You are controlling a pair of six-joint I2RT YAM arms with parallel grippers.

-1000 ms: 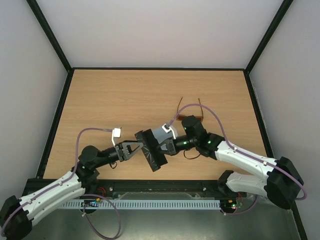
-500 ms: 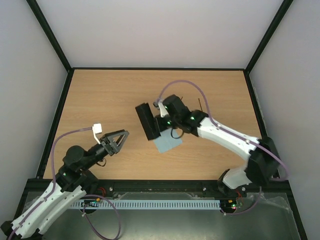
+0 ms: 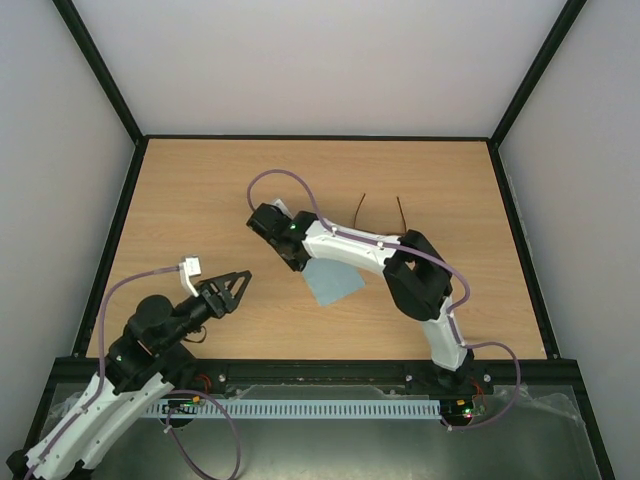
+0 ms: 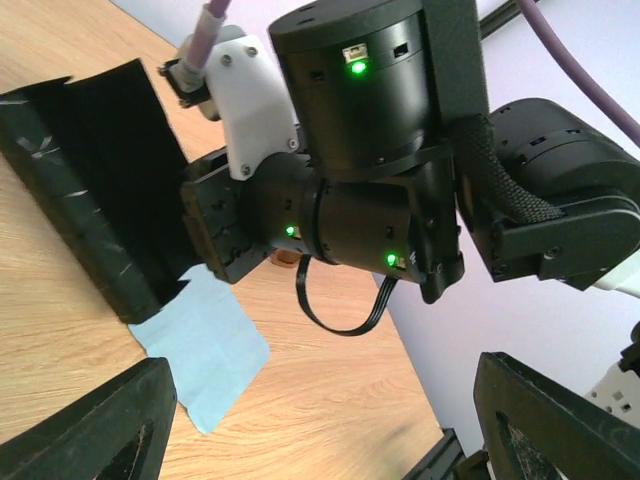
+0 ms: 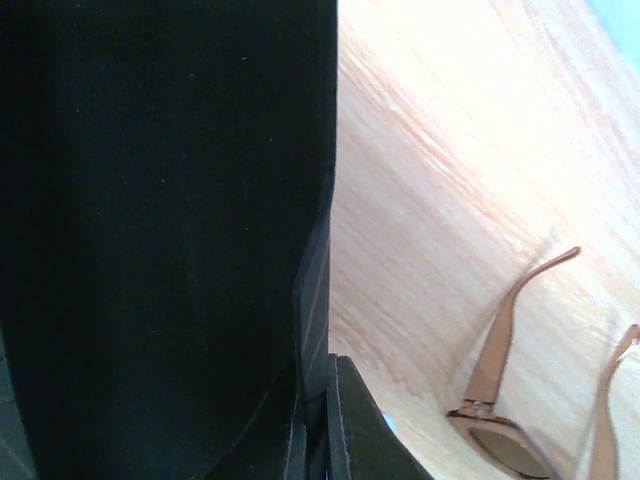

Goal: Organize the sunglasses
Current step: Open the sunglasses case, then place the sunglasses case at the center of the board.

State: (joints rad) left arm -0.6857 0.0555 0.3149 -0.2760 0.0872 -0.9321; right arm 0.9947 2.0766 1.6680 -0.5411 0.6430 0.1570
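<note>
progress: early. The sunglasses (image 5: pixel 510 448) are not in the case (image 4: pixel 90 180) and nothing grips them.
sunglasses: lying on the surface (image 3: pixel 200 200) with the temples unfolded, to the right of the case and apart from it. In the top view only the temples show; the right arm covers the lenses.
case: black, open and lying on the surface. Its near end is at the corner of the cloth (image 3: pixel 335 283); can't tell if they touch.
cloth: flat and loose, partly under the right forearm.
left to do (my read): get the sunglasses, seat them in the case, likely add the cloth, then close it. So nearly everything.
right arm: stretched far across, left of centre. The forearm passes over the sunglasses and the cloth, and the wrist is down at the case.
right pincer (image 4: pixel 200 255): closed tight. It looks pinched on the case's edge, and its own camera is mostly filled by the black wall.
left arm: tucked low near its base, aimed toward the case.
left pincer (image 3: pixel 238 285): spread wide and empty, off the surface, apart from the case and far from the sunglasses.
risk (my read): the right forearm hangs over the sunglasses, so a low sweep could knock them.
</note>
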